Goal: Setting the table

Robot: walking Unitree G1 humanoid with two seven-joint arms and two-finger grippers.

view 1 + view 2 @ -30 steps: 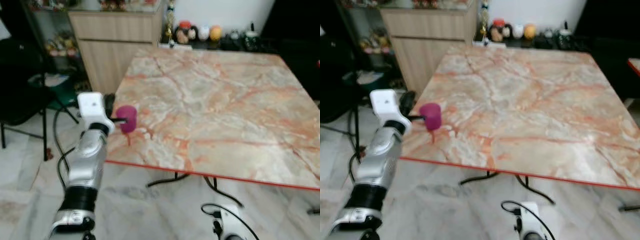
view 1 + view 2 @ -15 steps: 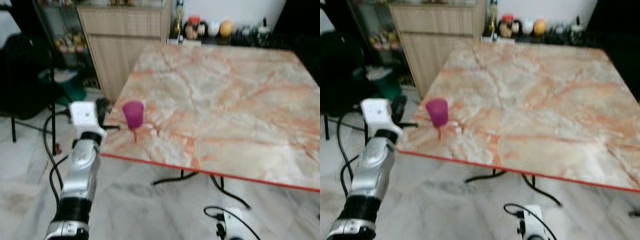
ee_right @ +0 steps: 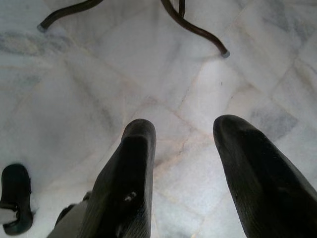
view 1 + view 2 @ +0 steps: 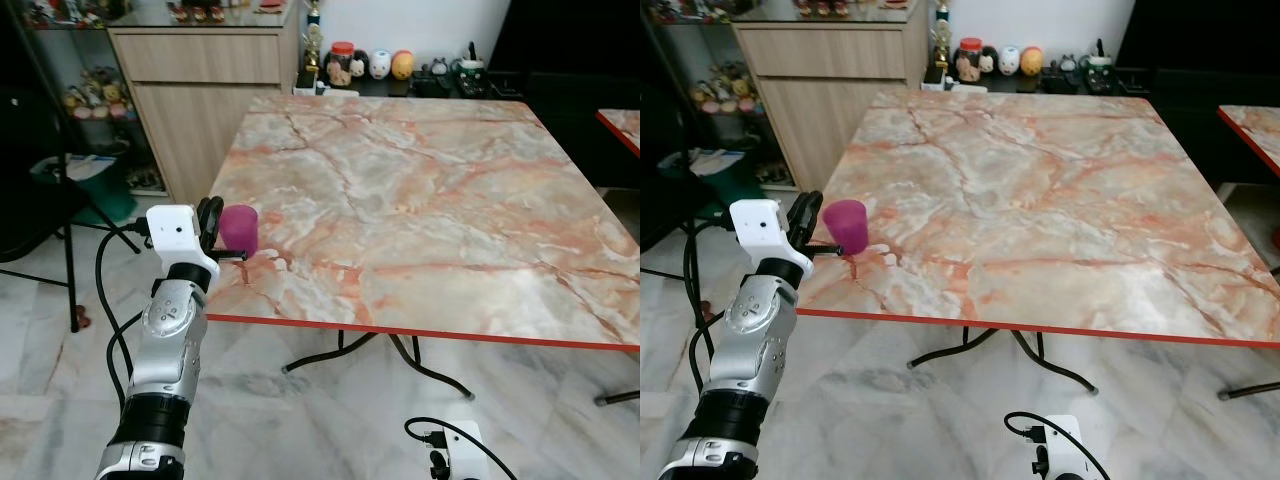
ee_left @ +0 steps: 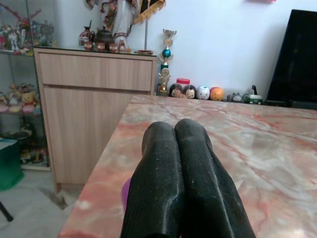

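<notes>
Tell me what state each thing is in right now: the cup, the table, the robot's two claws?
Purple cup: upright, at the table's near left corner, beside the left gripper.
Marble table: bare apart from the cup.
Left gripper: fingers pressed together, raised at the table's edge.
Right gripper: fingers spread, empty, pointing at the floor.

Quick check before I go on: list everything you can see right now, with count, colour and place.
Table: one, orange-veined marble top with red edge, centre.
Cup: one, magenta, upright at the table's near left corner.
Cabinet: one, light wood, behind the table at left.
Figurines: several, mixed colours, on a low shelf by the far wall.
Second table: one, red-edged corner, far right.
Left gripper: fingers together, beside the cup.
Right gripper: open, over the floor.
</notes>
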